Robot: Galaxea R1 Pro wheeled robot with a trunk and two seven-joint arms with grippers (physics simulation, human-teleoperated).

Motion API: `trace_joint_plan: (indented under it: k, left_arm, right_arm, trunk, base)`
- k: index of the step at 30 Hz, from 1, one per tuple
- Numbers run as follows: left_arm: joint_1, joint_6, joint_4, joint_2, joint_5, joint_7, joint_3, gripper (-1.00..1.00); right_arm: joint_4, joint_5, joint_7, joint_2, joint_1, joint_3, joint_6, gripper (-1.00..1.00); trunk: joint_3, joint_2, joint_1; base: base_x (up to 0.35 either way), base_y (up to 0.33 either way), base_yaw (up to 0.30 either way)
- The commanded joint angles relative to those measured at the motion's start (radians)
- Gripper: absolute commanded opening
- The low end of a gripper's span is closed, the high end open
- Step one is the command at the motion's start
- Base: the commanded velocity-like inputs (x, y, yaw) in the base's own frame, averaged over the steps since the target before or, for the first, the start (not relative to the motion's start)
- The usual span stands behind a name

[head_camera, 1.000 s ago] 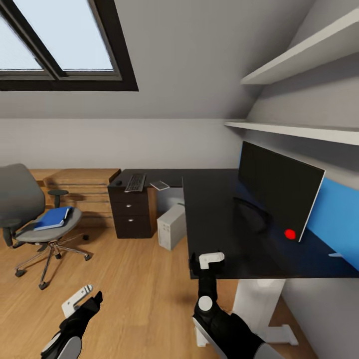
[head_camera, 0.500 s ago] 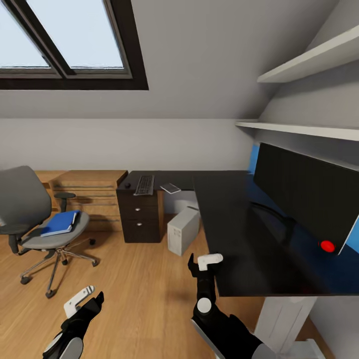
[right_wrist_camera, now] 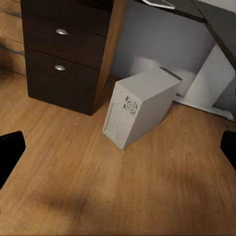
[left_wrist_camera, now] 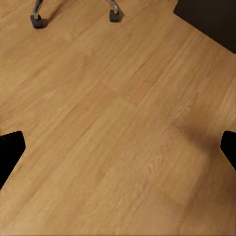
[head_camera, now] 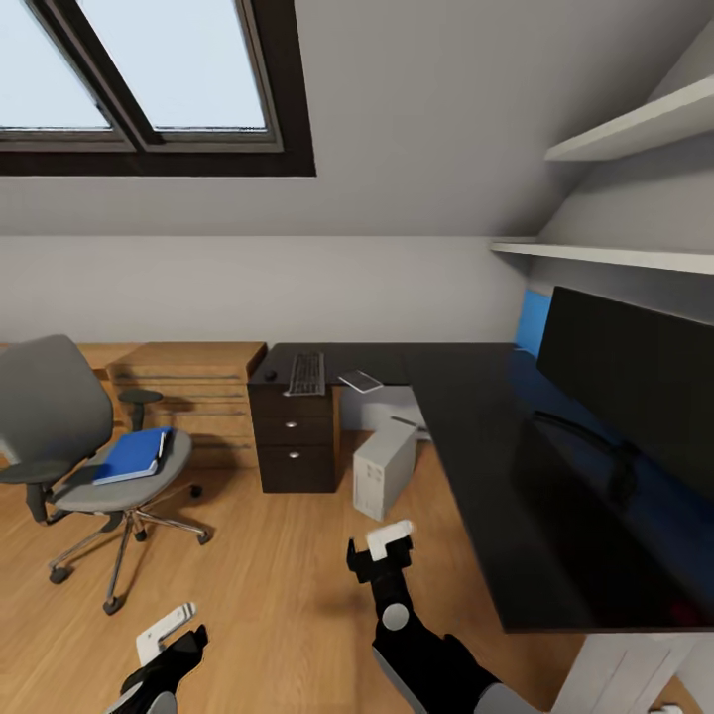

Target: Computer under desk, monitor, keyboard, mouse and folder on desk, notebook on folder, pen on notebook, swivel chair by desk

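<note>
The L-shaped black desk (head_camera: 476, 436) stretches ahead, monitor (head_camera: 635, 392) on its right wing. The grey swivel chair (head_camera: 69, 436) stands well apart at left, blue folder (head_camera: 134, 454) on its seat. The grey computer tower (head_camera: 384, 468) stands under the desk; the keyboard (head_camera: 306, 373) lies above the drawers. My left gripper (head_camera: 169, 640) and right gripper (head_camera: 382, 555) hang wide, holding nothing

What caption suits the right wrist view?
Grey computer standing on the wooden floor beside the black drawer unit.

Attic home office: skylight (head_camera: 149, 69) in sloped ceiling; black desk (head_camera: 496, 436); swivel chair (head_camera: 69, 436); wood floor (left_wrist_camera: 118, 137).
</note>
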Motion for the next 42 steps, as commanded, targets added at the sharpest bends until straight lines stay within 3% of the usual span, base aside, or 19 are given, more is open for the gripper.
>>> trace_joint_plan:
  k: [1,7,9,10,11,15,17,20,21,24,26,27,28,31,32,33,42]
  left_arm:
    - [-0.008,0.002,0.013,0.001,0.000,0.007,-0.004,1.00]
    - [-0.019,0.003,0.048,-0.012,-0.007,0.006,-0.006,1.00]
    - [-0.020,0.003,0.066,-0.029,-0.017,0.005,-0.007,1.00]
    - [-0.020,0.003,0.094,-0.049,-0.054,0.003,-0.007,1.00]
    - [-0.020,0.002,0.114,-0.062,-0.078,0.003,-0.007,1.00]
    - [-0.021,-0.004,0.218,-0.109,-0.149,-0.016,-0.007,1.00]
    - [-0.020,-0.009,0.294,-0.134,-0.187,-0.044,-0.007,1.00]
    - [-0.021,-0.021,0.383,-0.150,-0.222,-0.081,-0.008,1.00]
    - [-0.021,-0.066,0.436,-0.155,-0.236,-0.110,-0.005,1.00]
    - [-0.020,-0.119,0.479,-0.157,-0.240,-0.126,-0.007,1.00]
    - [-0.020,-0.189,0.536,-0.158,-0.243,-0.134,-0.031,1.00]
    - [-0.020,-0.217,0.549,-0.158,-0.243,-0.135,-0.046,1.00]
    - [-0.020,-0.298,0.580,-0.159,-0.243,-0.137,-0.099,1.00]
    - [-0.021,-0.323,0.598,-0.159,-0.242,-0.138,-0.129,1.00]
    - [-0.021,-0.329,0.603,-0.159,-0.240,-0.138,-0.135,1.00]
    - [-0.021,-0.328,0.604,-0.159,-0.239,-0.138,-0.136,1.00]
    - [-0.021,-0.327,0.604,-0.159,-0.238,-0.137,-0.136,1.00]
  right_arm:
    - [0.017,-0.011,0.008,0.006,-0.007,-0.004,-0.006,1.00]
    - [0.047,-0.019,0.074,0.015,-0.020,-0.057,-0.004,1.00]
    - [0.073,-0.045,0.114,0.015,-0.022,-0.102,-0.004,1.00]
    - [0.114,-0.073,0.153,0.015,-0.023,-0.151,-0.005,1.00]
    - [0.141,-0.086,0.167,0.015,-0.023,-0.170,-0.006,1.00]
    - [0.217,-0.123,0.188,0.015,-0.023,-0.209,-0.011,1.00]
    - [0.250,-0.159,0.192,0.015,-0.023,-0.226,-0.051,1.00]
    - [0.312,-0.183,0.195,0.015,-0.019,-0.234,-0.156,1.00]
    - [0.392,-0.192,0.200,0.015,-0.017,-0.236,-0.276,1.00]
    - [0.441,-0.195,0.210,0.015,-0.016,-0.237,-0.333,1.00]
    - [0.465,-0.198,0.214,0.015,-0.016,-0.237,-0.367,1.00]
    - [0.468,-0.198,0.214,0.015,-0.015,-0.238,-0.378,1.00]
    - [0.475,-0.199,0.214,0.015,-0.015,-0.238,-0.398,1.00]
    - [0.480,-0.199,0.215,0.013,-0.015,-0.240,-0.414,1.00]
    - [0.515,-0.200,0.216,0.013,-0.015,-0.241,-0.493,1.00]
    - [0.525,-0.200,0.216,0.012,-0.015,-0.241,-0.503,1.00]
    - [0.546,-0.200,0.217,0.012,-0.015,-0.241,-0.514,1.00]
  trunk:
    - [-0.001,-0.001,0.000]
    - [-0.001,-0.001,0.000]
    - [-0.001,-0.001,0.000]
    - [-0.001,-0.001,0.000]
    - [-0.001,-0.001,0.000]
    - [-0.001,-0.001,0.000]
    - [-0.001,-0.001,0.000]
    - [-0.001,-0.001,0.000]
    - [-0.001,-0.001,0.000]
    - [-0.001,-0.001,0.000]
    - [-0.001,-0.001,0.000]
    - [-0.001,-0.001,0.000]
    - [-0.001,-0.001,0.000]
    - [-0.001,-0.001,0.000]
    - [-0.001,-0.001,0.000]
    - [-0.001,-0.001,0.000]
    - [-0.001,-0.001,0.000]
  base:
    - [0.203,0.302,0.000]
    - [0.203,0.302,0.000]
    - [0.203,0.302,0.000]
    - [0.203,0.302,0.000]
    - [0.203,0.302,0.000]
    - [0.211,0.296,0.000]
    - [0.268,0.215,0.000]
    - [0.306,0.139,0.000]
    - [0.323,0.104,0.000]
    - [0.303,0.093,0.000]
    - [0.127,0.035,0.000]
    - [0.063,0.017,0.000]
    - [0.013,0.004,0.000]
    - [0.099,0.083,0.000]
    - [0.223,0.250,-0.126]
    - [0.208,0.269,-0.196]
    - [0.201,0.282,-0.234]
